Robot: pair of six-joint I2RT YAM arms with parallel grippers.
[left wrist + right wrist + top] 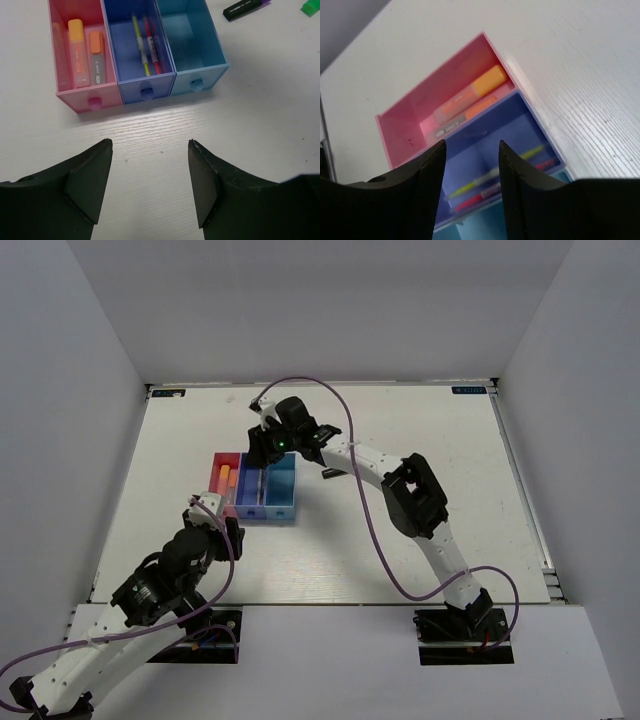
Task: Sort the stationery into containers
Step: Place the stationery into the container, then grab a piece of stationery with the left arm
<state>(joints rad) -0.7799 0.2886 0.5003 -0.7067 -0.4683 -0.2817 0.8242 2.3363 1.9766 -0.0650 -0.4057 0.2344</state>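
Overhead, the left gripper (150,145) sits on the near side of the containers (255,488), close to their pink end. Its own camera shows the jaws spread wide with only white table (150,190) between them.

That wrist view looks down into all three joined bins. The pink-red bin (59,92) on the left holds two orange markers (76,50) lying side by side, with a faint reflection on its left wall. The dark blue bin (111,45) in the middle holds a pale yellow pen (141,47) and a pink-red pen (154,47), lying close together along its length. From above both orange markers can be made out in the pink bin, and the pens do not show. The light blue bin (192,40) ends the row on the right.

Further right, on the table well apart from the bins, lie a black highlighter (242,9) with a purple end and, at the frame's corner, a green piece (311,6).

Seen from above, the right gripper (471,147) hangs over the far side of the bins. Its wrist camera shows the jaws partly apart with nothing in the gap, above the dark blue bin, where the two pens lie.
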